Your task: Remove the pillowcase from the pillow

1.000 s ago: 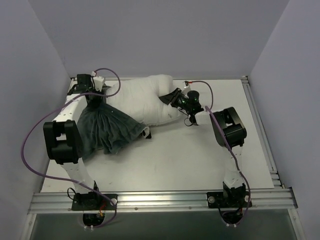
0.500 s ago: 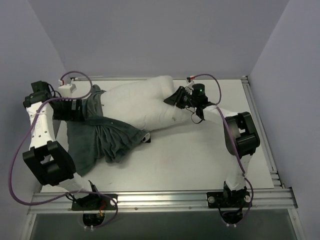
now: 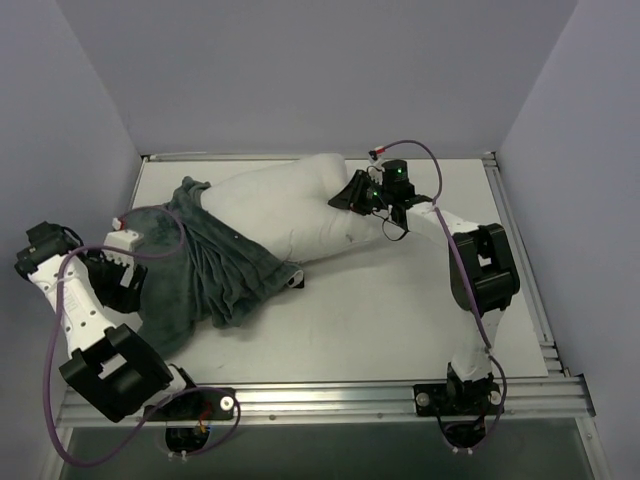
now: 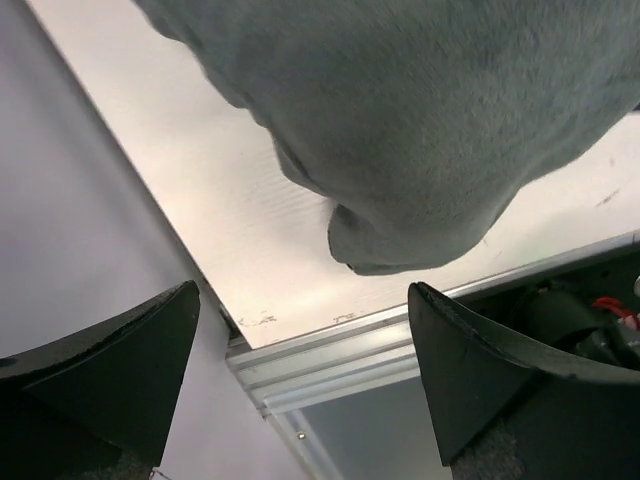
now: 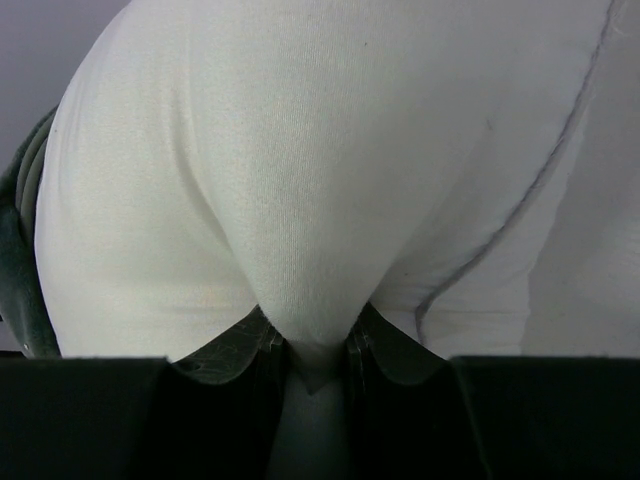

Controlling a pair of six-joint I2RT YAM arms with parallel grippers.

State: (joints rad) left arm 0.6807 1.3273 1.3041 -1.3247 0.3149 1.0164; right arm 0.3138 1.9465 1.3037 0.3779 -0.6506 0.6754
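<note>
The white pillow [image 3: 290,205] lies across the far middle of the table. The grey-green pillowcase [image 3: 205,265] is bunched over its left end and spreads toward the left. A striped bit shows at its edge [image 3: 292,277]. My right gripper [image 3: 352,194] is shut on a pinch of the pillow's cloth [image 5: 300,150], with the jaws closed on the fold [image 5: 315,350]. My left gripper [image 3: 130,285] is open and empty at the table's left side. In its wrist view the pillowcase [image 4: 420,120] hangs above the gap between its fingers [image 4: 300,350].
The table's aluminium rail [image 4: 330,350] and the left wall [image 4: 90,230] are close under my left gripper. The enclosure walls stand at the left, back and right. The near rail [image 3: 330,400] carries both arm bases.
My left arm has swung from the far left corner back toward the near left, dragging the pillowcase leftward; its gripper now shows open. My right gripper has shifted slightly to the right, still holding the pillow.
</note>
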